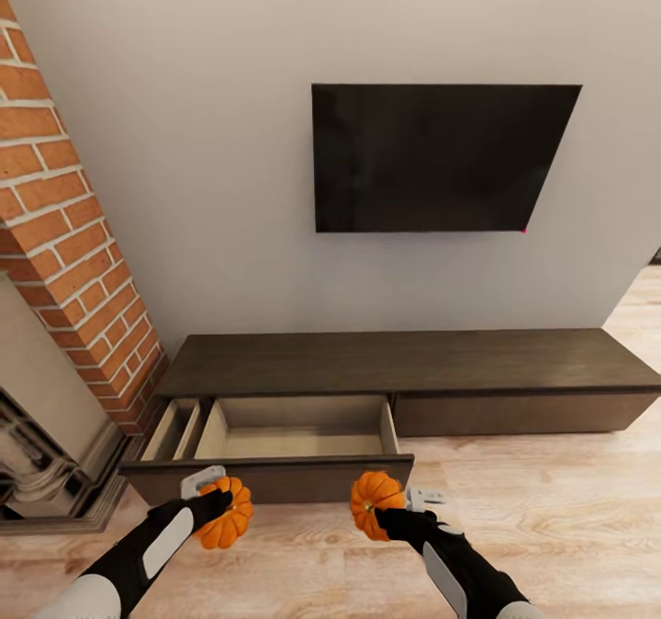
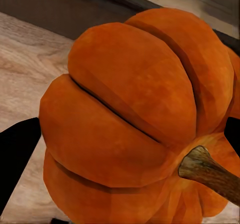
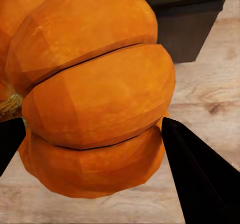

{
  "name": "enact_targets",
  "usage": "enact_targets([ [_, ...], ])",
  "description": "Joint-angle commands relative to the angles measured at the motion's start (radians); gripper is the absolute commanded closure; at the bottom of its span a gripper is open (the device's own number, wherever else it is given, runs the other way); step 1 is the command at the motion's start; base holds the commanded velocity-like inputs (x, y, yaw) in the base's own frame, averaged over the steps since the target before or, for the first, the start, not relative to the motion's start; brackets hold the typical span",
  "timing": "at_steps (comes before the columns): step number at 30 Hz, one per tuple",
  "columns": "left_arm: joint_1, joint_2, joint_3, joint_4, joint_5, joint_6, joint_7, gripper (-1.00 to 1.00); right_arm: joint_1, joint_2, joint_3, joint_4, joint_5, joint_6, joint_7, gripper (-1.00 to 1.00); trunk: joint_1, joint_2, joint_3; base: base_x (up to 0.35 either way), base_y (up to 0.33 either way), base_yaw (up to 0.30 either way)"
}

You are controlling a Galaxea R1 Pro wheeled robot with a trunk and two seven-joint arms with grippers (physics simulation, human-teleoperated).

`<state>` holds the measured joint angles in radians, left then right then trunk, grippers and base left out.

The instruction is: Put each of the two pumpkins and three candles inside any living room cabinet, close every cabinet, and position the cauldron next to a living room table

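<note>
Pumpkins [image 1: 227, 513] [image 1: 375, 503] pinched by L end effector [image 1: 213, 507], R end effector [image 1: 384, 509]; fingertips mostly hidden.

Pumpkin in the right end effector

The orange ribbed pumpkin [image 3: 95, 94] sits between the right end effector's [image 3: 92, 144] two black fingers [image 3: 200, 179], apparently clamped; beyond the pumpkin, a dark-brown cabinet [image 3: 187, 22] corner stands on the wood floor [image 3: 210, 94].

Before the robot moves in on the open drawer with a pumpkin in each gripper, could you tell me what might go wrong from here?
1. Both pumpkins, left and right, hang in front of the drawer front, at about its height; pushing straight ahead could knock them against it, so they likely need lifting first.
2. The pumpkins are round and ribbed, pinched by narrow fingers; a jolt might let one slip to the floor.
3. The arms are near each other; lowering both into the drawer together may crowd them.
</note>
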<state>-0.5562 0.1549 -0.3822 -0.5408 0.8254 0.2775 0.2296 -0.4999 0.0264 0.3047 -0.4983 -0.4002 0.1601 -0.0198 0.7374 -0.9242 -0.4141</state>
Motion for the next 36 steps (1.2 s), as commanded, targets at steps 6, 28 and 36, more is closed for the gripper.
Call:
enact_targets([
  [6,-0.037,0.025,-0.005,-0.041,0.009,0.09,0.078,1.0,-0.011,0.0,0.008,-0.13,-0.001,0.175,-0.011,1.0,-0.023,0.041,0.018,0.0,0.0,0.0],
  [28,-0.085,0.048,-0.002,-0.083,0.01,0.174,0.087,1.0,-0.14,0.089,0.009,-0.138,-0.021,0.232,-0.121,1.0,-0.107,0.195,0.087,0.0,0.0,0.0],
  [36,-0.085,0.047,-0.006,-0.086,0.01,0.175,0.088,1.0,-0.143,0.132,0.011,-0.143,-0.02,0.277,-0.12,1.0,-0.134,0.244,0.109,0.0,0.0,0.0],
])
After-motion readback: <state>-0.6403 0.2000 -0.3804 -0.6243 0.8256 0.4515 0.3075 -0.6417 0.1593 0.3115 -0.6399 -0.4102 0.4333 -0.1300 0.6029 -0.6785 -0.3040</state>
